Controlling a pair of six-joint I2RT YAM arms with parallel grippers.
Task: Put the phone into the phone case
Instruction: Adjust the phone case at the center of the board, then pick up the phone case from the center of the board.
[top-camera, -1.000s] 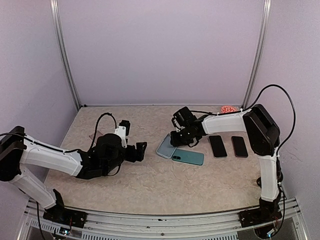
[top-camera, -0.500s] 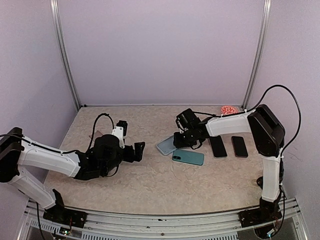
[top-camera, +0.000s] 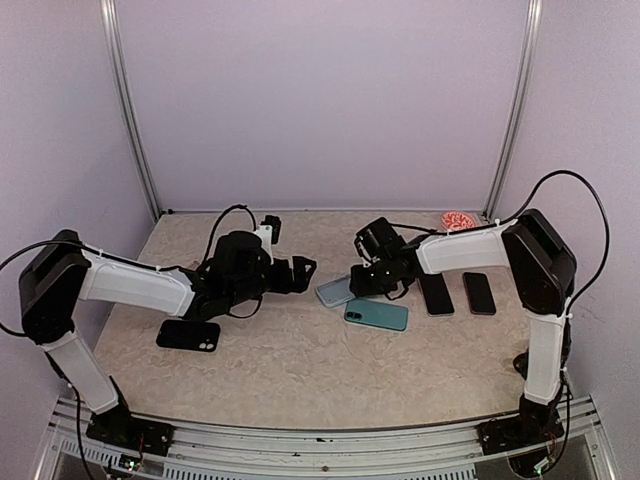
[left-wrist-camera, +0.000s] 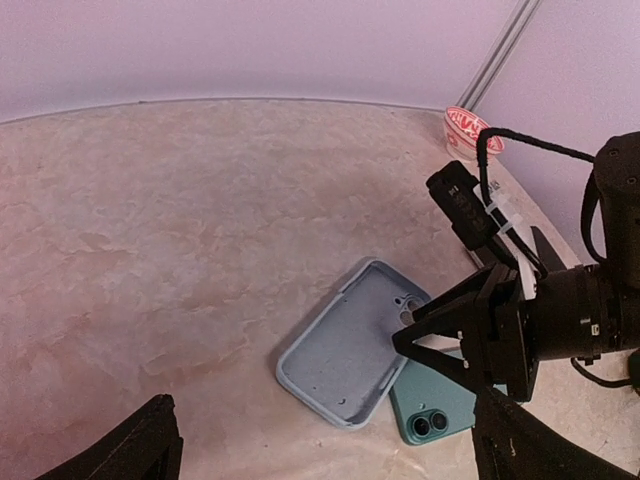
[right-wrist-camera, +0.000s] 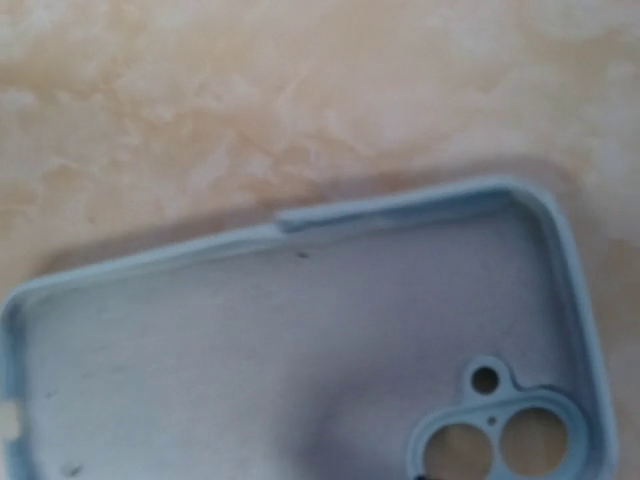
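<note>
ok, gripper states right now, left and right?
Left gripper: open, holding nothing.
Right gripper: at the end of the light blue case; open or shut cannot be told.

I see the phone case (top-camera: 335, 291) lying flat on the table (top-camera: 300, 370), near the middle. The phone (top-camera: 376, 314) lies just in front of it, a bit right, touching it. Further right, a second phone (top-camera: 435, 293) and a third phone (top-camera: 479, 293) lie side by side. A fourth phone (top-camera: 188, 334) lies far left, closer to the front.

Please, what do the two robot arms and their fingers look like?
The left arm and the right arm have white tubular links with black joints. A thin black cable loops along each. The fingers are black and angular.
</note>
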